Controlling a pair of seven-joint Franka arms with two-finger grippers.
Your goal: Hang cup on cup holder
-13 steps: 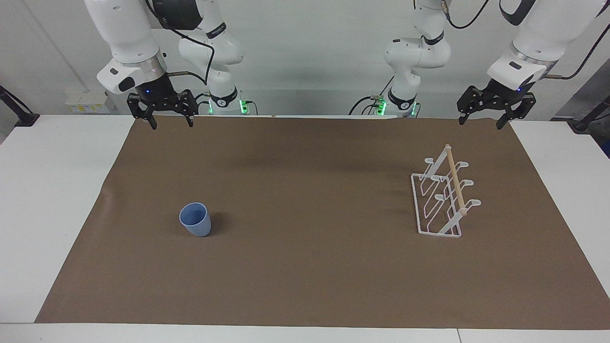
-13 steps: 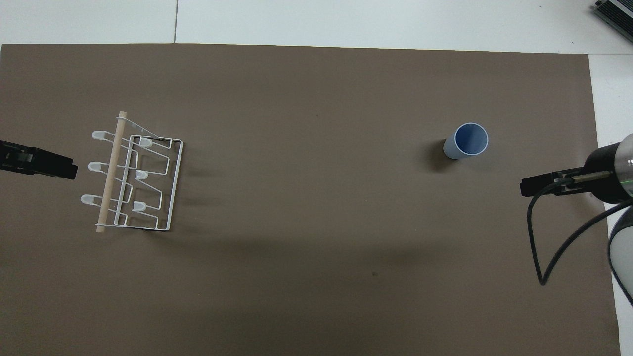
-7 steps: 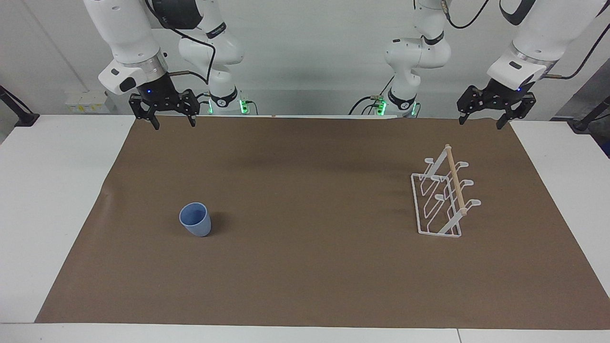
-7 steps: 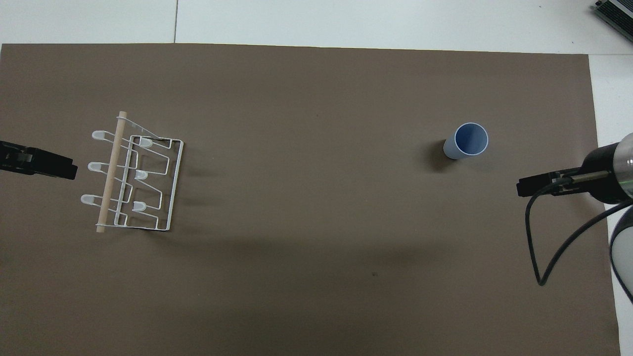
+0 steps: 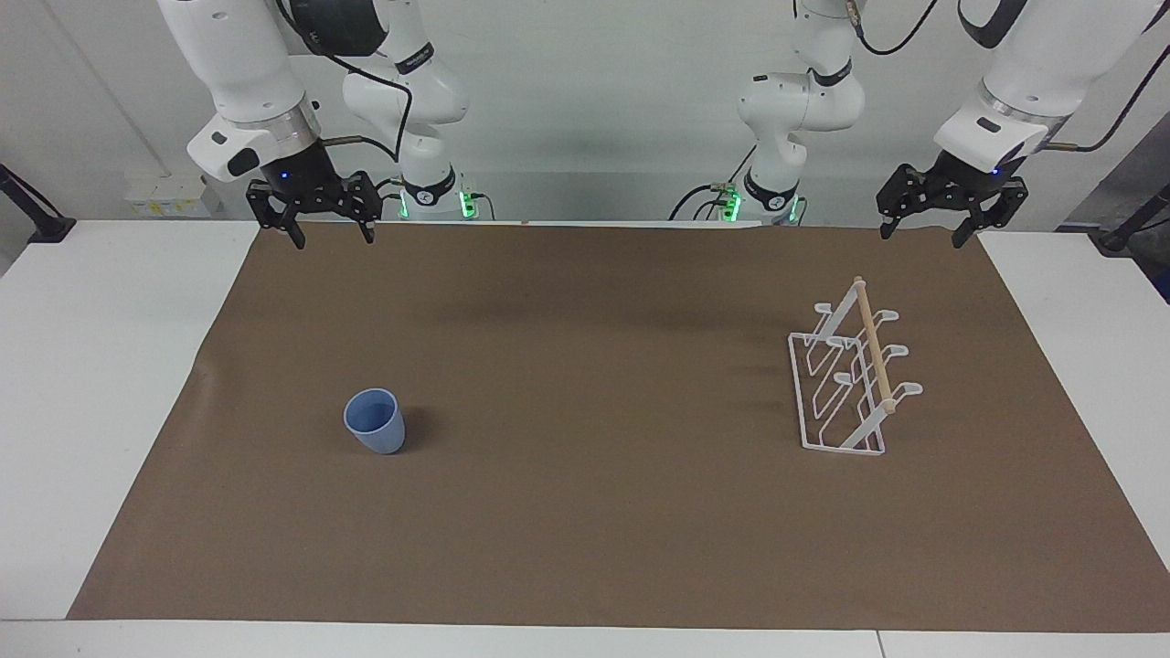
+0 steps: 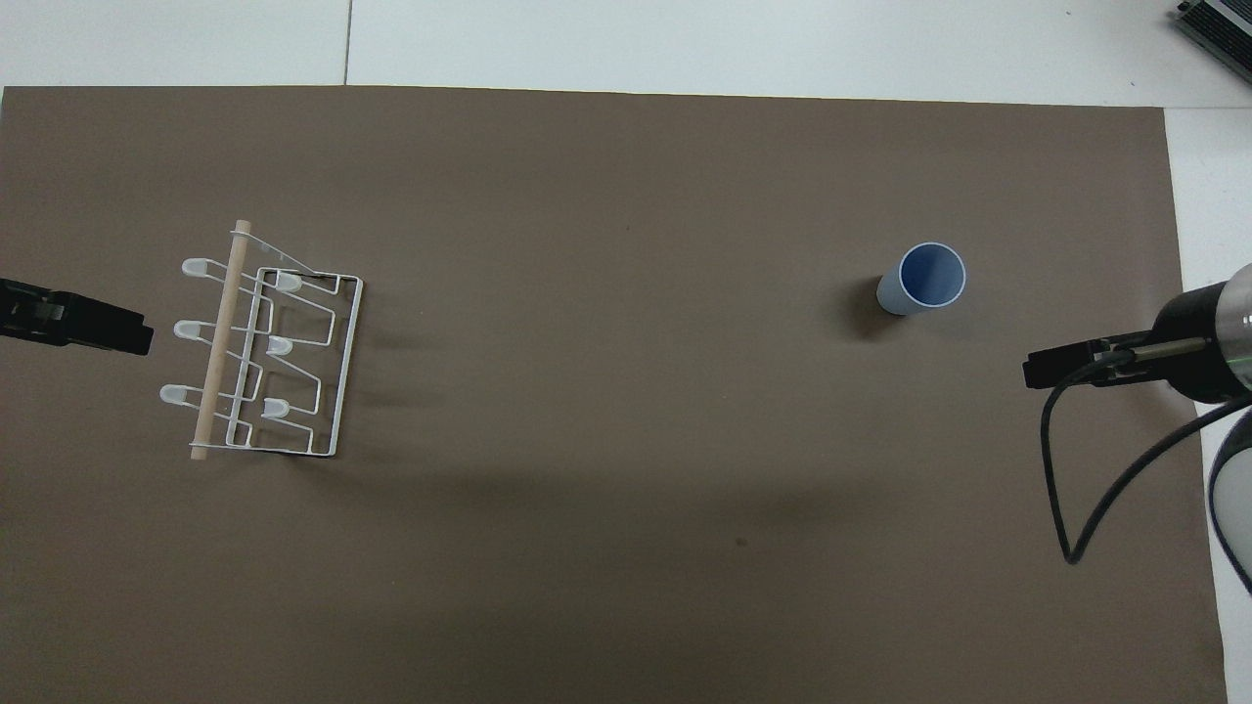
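Note:
The light-blue cup stands upright, mouth up, on the brown mat toward the right arm's end of the table. The white wire cup holder with its wooden rod stands toward the left arm's end, its prongs bare. My right gripper hangs open and holding nothing over the mat's edge close to the robots, well apart from the cup. My left gripper hangs open with nothing in it over the mat's other corner by the robots, apart from the holder.
The brown mat covers most of the white table, with white margins at both ends. A black cable loops down from the right arm's wrist. A grey device corner lies at the table's far corner.
The right gripper has stayed in place over the mat's edge. The left arm, the cup and the holder have not moved.

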